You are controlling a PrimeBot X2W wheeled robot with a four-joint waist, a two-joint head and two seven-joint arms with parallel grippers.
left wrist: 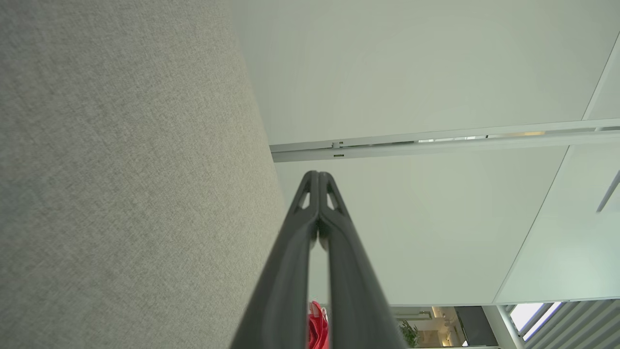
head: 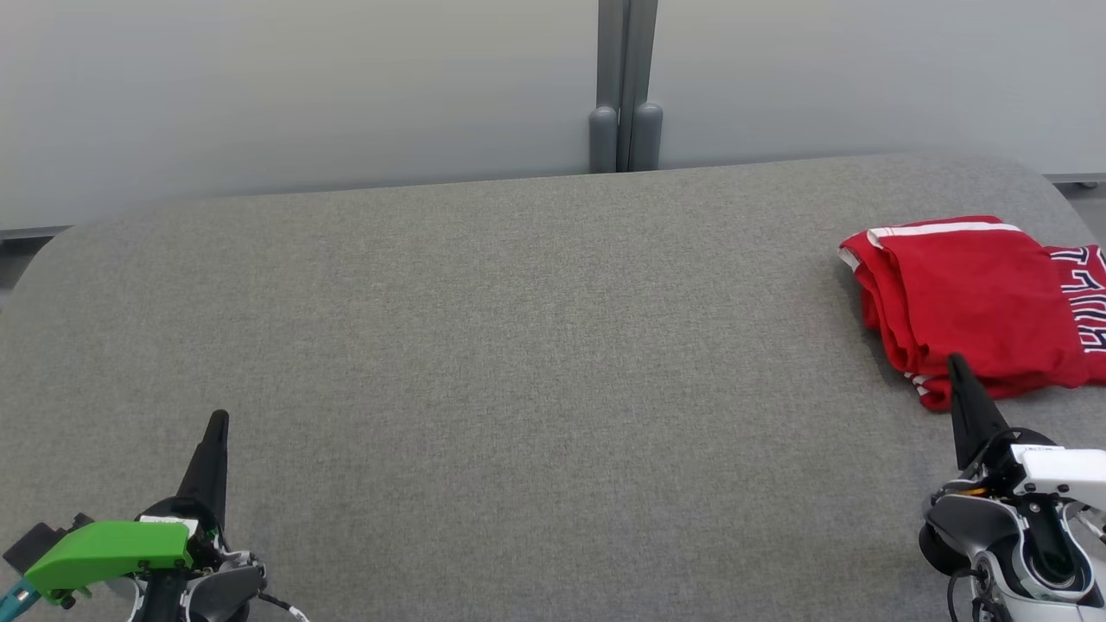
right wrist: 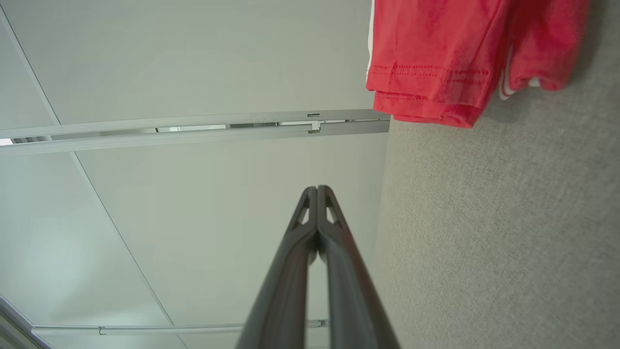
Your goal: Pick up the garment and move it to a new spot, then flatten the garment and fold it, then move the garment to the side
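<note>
Garment (head: 968, 294) folded, right side cut off by frame edge. Left fingers (head: 210, 462), right fingers (head: 969, 406) pressed together, empty.

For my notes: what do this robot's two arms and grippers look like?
Left gripper: long black tapered fingers, bright green wrist cover. Right gripper: same black fingers, white housing, grey joint. Fingertips carry small cut-out slots.
</note>
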